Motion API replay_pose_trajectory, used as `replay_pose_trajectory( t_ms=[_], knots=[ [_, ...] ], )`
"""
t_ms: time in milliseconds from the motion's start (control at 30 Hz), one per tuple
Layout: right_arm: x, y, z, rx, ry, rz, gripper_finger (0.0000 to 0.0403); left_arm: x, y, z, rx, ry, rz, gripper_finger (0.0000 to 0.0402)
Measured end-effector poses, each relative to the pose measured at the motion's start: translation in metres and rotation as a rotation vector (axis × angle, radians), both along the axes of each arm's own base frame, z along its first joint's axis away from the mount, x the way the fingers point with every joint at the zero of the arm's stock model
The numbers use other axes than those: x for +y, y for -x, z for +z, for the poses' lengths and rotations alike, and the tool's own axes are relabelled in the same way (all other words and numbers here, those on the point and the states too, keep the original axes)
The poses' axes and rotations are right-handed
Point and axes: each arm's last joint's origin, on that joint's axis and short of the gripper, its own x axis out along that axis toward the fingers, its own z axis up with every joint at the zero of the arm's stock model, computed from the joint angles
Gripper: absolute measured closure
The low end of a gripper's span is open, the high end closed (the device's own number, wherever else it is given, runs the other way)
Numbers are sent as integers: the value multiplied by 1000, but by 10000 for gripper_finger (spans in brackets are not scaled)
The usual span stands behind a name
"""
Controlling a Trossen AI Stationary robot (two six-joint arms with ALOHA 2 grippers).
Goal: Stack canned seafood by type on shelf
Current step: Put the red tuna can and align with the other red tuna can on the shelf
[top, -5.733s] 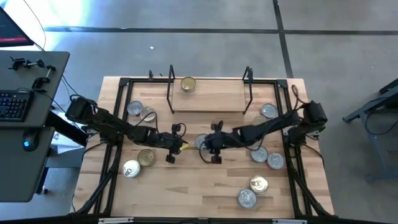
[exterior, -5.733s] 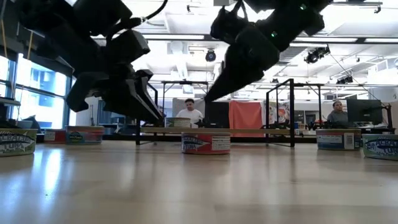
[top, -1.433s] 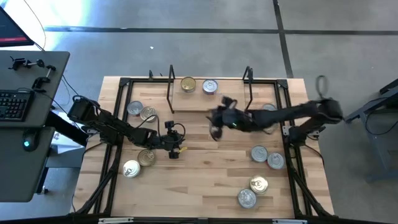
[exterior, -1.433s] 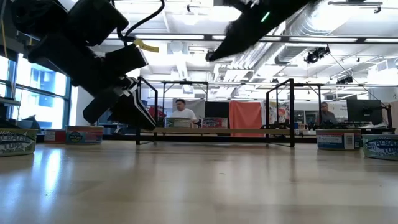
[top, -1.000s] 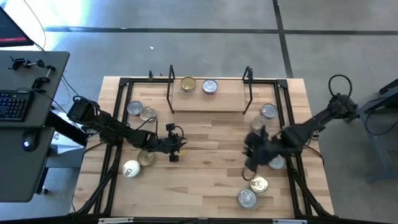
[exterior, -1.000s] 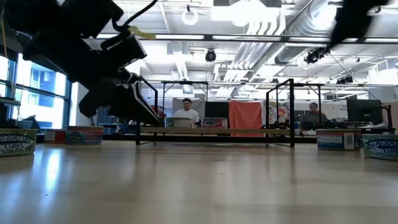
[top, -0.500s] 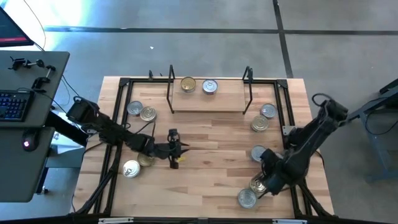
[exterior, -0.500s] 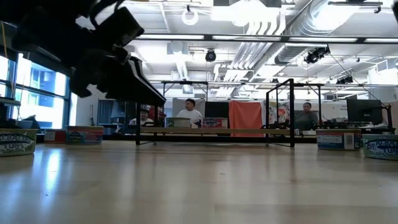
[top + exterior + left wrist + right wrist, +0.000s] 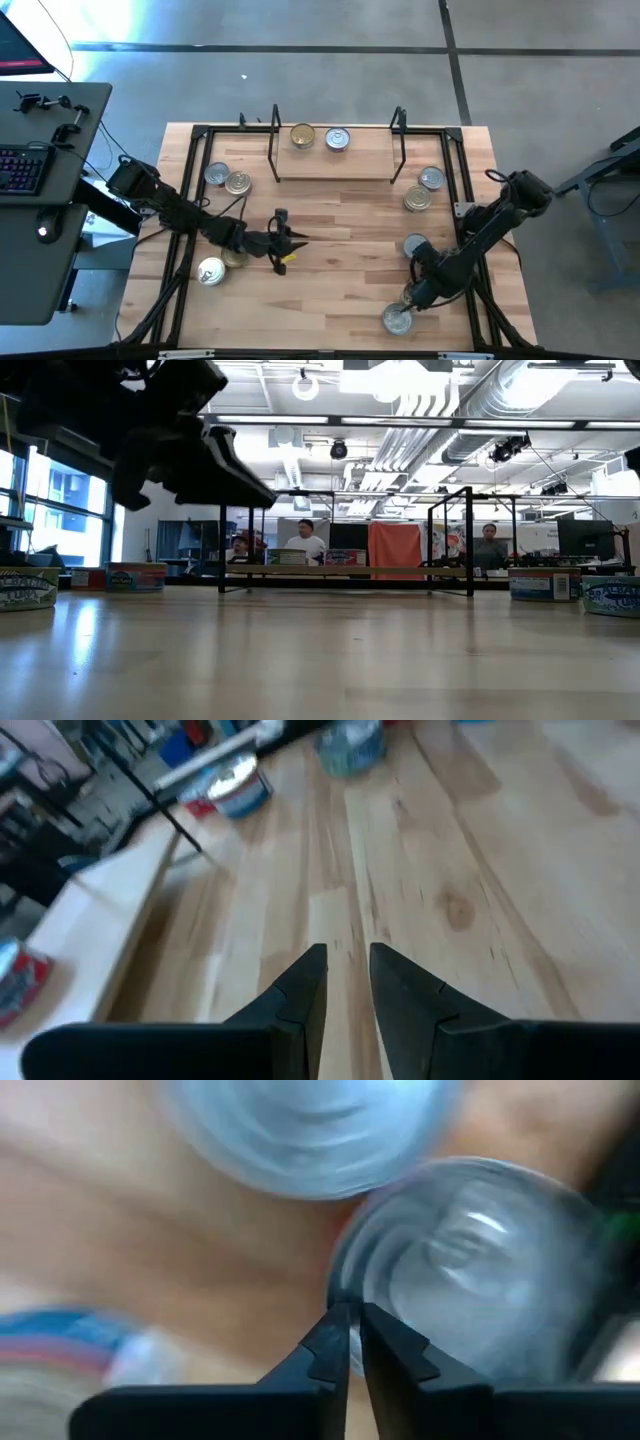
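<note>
On the left edge: two cans (image 9: 228, 179) side by side near the frame corner, two more (image 9: 211, 271) lower down by the left arm.
Left gripper (image 9: 290, 241): over bare wood, left of mid table — fingers (image 9: 305, 982) close together w/ a thin gap, nothing between them.
Shelf (image 9: 335, 160): at the far side, mid table; black rods, light board.
Cans on shelf: gold-lid can (image 9: 302, 136) and silver-lid can (image 9: 337, 139), side by side on the board, toward its left end.
Right side cans: one silver (image 9: 431, 179), one gold (image 9: 416, 199) just right of the shelf; another (image 9: 414, 245) lower, by the right arm.
Right gripper (image 9: 410, 297): low at the near right — tips almost touching, right at the rim of a shiny can (image 9: 470, 1270). Can't tell if it grips the rim.
Near edge: silver can (image 9: 396, 319) just beside that gripper.
Table (image 9: 340, 290): light wood planks.
Far room: people (image 9: 306, 540) sit at desks behind the shelf.
</note>
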Motion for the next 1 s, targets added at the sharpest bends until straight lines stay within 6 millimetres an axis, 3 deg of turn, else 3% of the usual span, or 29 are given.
replay_pose_trajectory(
  t_ms=[200, 300, 433, 667, 833, 1000],
  knots=[
    [10, -38, -6, -223, -225, 165, 387, -2, -4, 10, -98, -23, -24, 330],
    [4, -54, -2, -311, -238, 257, 387, -2, -4, 12, -111, -24, -27, 330],
    [-5, -64, 14, -363, -26, 338, 387, -3, -4, 12, -110, -26, -34, 330],
    [-18, -61, 49, -210, 187, 343, 387, -2, -4, 12, -117, 2, -23, 330],
    [-17, -64, 71, -228, 267, 361, 377, -3, -4, 12, -119, 33, -15, 330],
    [-1, -70, 95, -328, 207, 396, 328, -3, -4, 12, -116, 34, -34, 330]
  ],
)
